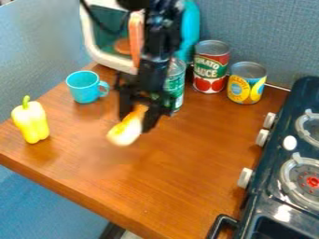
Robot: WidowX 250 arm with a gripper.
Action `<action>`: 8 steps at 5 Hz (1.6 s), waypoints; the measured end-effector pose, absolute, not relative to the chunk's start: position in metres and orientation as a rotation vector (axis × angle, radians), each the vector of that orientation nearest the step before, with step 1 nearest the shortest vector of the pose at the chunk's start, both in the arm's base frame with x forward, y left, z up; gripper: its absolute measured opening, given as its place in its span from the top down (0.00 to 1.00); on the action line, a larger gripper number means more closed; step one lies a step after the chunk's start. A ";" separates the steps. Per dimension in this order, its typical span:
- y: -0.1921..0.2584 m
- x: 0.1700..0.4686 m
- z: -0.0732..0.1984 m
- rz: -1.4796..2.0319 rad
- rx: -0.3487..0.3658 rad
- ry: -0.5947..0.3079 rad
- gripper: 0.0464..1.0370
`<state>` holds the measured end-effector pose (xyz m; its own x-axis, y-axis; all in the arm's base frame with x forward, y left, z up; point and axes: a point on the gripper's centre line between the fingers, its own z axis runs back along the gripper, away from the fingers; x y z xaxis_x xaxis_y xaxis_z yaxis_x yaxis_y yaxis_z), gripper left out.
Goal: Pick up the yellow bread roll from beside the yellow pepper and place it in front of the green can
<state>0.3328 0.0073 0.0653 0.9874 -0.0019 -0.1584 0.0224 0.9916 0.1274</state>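
- The black two-finger gripper (138,122) hung over the brown wooden tabletop (168,163), its fingers closed about the upper end of a small, elongated white-and-orange object (126,130); what that object was could not be told.
- The held piece slanted, its long axis running from the orange end between the fingers down to the rounded white end, which pointed toward the lower left of the view. It seemed to be off the wood, judging by the soft shadow below it.
- Left of the gripper in the view was a turquoise cup (84,87), upright, with its handle turned toward the gripper. Farther out, near the table's edge, a yellow toy bell pepper with a green stem (31,121) stood upright, well apart from the held piece.
- Just behind the gripper stood a metal can with a green label (176,86), partly hidden by the arm; beside it were a taller can with a red and green label (211,67) and a shorter yellow-and-blue can (246,84).
- The black toy stove with white knobs (270,190) lay well to the right.
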 end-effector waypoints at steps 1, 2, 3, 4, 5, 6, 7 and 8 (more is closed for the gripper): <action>-0.024 0.339 0.073 -0.130 0.091 0.120 0.36; -0.048 0.352 0.063 -0.197 -0.069 0.073 0.36; -0.049 0.366 0.035 -0.186 -0.166 0.098 0.36; -0.044 0.374 0.024 -0.148 -0.194 0.117 0.36; -0.041 0.373 0.021 -0.121 -0.171 0.144 0.36; -0.035 0.371 0.021 -0.085 -0.132 0.160 0.29; -0.035 0.365 0.020 -0.044 -0.098 0.125 0.06; -0.034 0.356 0.029 0.023 -0.095 0.003 0.04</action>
<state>0.3560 -0.0336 0.0292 0.9997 0.0226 -0.0043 -0.0229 0.9953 -0.0945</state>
